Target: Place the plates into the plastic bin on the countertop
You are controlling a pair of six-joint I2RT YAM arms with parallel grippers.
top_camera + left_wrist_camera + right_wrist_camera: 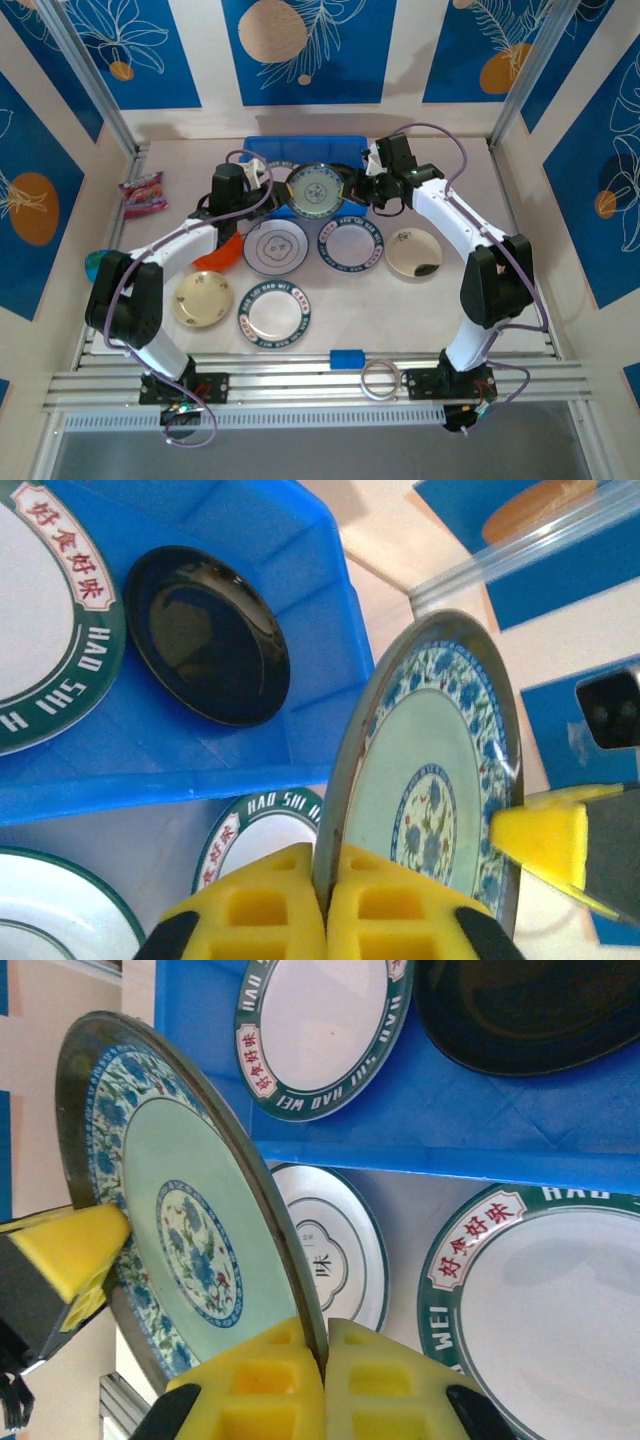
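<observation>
The top camera looks down over the whole tabletop (400, 312), while both wrist cameras, close in from opposite sides, share the teal plate (430, 780) and blue bin (200, 770).

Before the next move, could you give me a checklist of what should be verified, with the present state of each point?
1. Grip of the left tool on the rim of the teal plate: ok, shut on it.
2. Grip of the right tool on the opposite rim: ok, shut on it.
3. Plate fully over the bin: cannot tell; it hangs by the near wall.
4. Bare floor in the bin for it: cannot tell; a black plate and a lettered plate already lie inside.
5. All plates binned: not ok; several lie on the table.
</observation>
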